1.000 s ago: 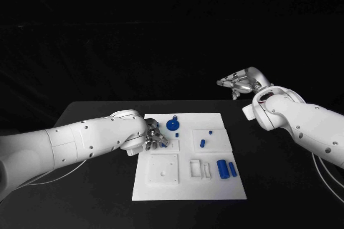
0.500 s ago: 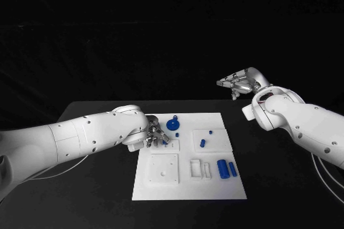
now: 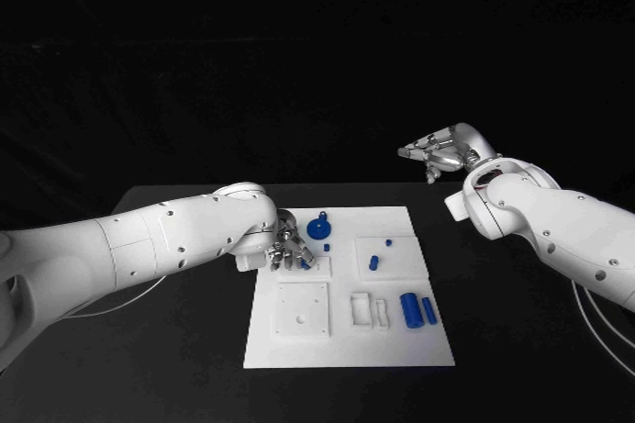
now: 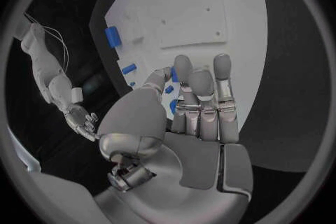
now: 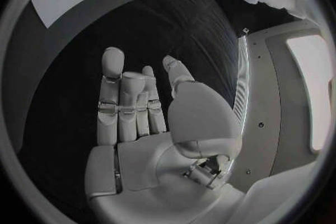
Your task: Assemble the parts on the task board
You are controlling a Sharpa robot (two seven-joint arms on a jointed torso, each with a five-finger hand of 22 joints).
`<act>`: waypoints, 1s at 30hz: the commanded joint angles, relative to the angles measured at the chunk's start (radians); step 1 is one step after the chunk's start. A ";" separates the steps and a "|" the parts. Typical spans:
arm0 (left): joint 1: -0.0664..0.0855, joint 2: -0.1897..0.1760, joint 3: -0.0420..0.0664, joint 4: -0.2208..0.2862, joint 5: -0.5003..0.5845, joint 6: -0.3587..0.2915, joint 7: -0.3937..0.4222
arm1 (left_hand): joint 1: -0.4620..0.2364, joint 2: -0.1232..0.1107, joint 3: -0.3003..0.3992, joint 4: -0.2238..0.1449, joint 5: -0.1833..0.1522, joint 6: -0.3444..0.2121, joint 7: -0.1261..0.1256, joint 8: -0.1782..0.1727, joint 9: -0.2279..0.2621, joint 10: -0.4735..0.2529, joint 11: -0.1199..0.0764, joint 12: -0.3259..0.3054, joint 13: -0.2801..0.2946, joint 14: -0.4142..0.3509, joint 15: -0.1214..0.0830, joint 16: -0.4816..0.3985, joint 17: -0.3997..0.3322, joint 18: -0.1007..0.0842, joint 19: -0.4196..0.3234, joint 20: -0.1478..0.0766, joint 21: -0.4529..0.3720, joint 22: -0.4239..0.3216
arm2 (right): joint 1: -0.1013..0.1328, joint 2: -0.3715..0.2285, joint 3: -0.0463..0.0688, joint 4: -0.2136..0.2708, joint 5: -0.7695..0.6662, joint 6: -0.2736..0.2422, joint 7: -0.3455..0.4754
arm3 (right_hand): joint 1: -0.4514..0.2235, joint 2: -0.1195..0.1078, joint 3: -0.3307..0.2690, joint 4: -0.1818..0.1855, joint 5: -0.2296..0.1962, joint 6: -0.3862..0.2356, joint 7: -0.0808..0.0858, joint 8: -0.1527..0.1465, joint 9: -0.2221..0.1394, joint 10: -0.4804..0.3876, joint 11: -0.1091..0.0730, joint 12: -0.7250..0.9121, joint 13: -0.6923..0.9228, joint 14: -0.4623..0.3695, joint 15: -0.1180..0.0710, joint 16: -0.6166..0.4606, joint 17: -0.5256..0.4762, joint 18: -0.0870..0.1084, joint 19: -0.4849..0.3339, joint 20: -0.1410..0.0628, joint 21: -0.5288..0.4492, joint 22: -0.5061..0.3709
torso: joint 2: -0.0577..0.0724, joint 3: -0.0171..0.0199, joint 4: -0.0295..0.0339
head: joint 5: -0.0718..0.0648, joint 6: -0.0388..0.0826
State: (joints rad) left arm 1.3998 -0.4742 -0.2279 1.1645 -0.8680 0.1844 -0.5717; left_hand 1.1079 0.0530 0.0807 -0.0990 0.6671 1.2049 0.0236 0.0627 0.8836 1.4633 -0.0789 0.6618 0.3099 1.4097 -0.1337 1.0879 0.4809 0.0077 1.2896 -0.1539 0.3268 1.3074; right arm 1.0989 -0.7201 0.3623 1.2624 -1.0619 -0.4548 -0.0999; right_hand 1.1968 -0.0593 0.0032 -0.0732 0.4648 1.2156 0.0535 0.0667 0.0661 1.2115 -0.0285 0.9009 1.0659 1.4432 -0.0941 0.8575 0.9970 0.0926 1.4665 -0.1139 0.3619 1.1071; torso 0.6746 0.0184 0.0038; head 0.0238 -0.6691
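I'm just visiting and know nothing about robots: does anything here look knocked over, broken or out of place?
Nothing stands out. The task board lies flat and square on the table, and the blue parts, such as the round part and the two cylinders, sit tidily on it. The left hand hovers over the board; the right hand is raised, empty.

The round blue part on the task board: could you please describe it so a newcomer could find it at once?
Start at the white task board mid-table and look to its far edge. The round blue part stands there, just right of the left hand. It is disc-shaped with a knob on top, whereas the other blue pieces are slim pegs or cylinders.
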 commanded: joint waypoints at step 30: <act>0.014 0.037 -0.001 -0.046 -0.023 0.068 -0.017 | 0.008 0.005 0.190 -0.181 0.000 0.029 -0.031 0.004 0.001 0.050 -0.017 -0.006 0.010 -0.007 -0.004 0.003 0.002 0.003 -0.007 -0.001 0.013 0.019 | -0.001 0.007 0.000 -0.001 -0.001 0.015 0.005 | -0.002 0.008 -0.007 0.001 0.009 -0.008 0.001 -0.004 -0.001 -0.006 -0.001 -0.002 -0.002 0.001 0.004 -0.007 0.000 0.013 0.038 0.006 0.001 -0.004 | 0.000 -0.0017 0.0018 | 0.000 -0.004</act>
State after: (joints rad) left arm 1.4111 -0.4404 -0.2290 1.1183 -0.8830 0.2556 -0.5880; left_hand 1.1080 0.0530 0.0834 -0.0964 0.6647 1.2033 0.0221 0.0646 0.8874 1.4633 -0.0789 0.6568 0.3193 1.4041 -0.1354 1.0879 0.4822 0.0077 1.2897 -0.1539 0.3347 1.3079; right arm 1.0987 -0.7142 0.3621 1.2604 -1.0618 -0.4511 -0.1002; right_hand 1.1968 -0.0593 0.0032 -0.0732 0.4707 1.2156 0.0535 0.0668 0.0661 1.2115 -0.0286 0.9009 1.0648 1.4432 -0.0941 0.8528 0.9970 0.0926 1.4665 -0.1139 0.3619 1.1039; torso 0.6734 0.0167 0.0058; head 0.0234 -0.6718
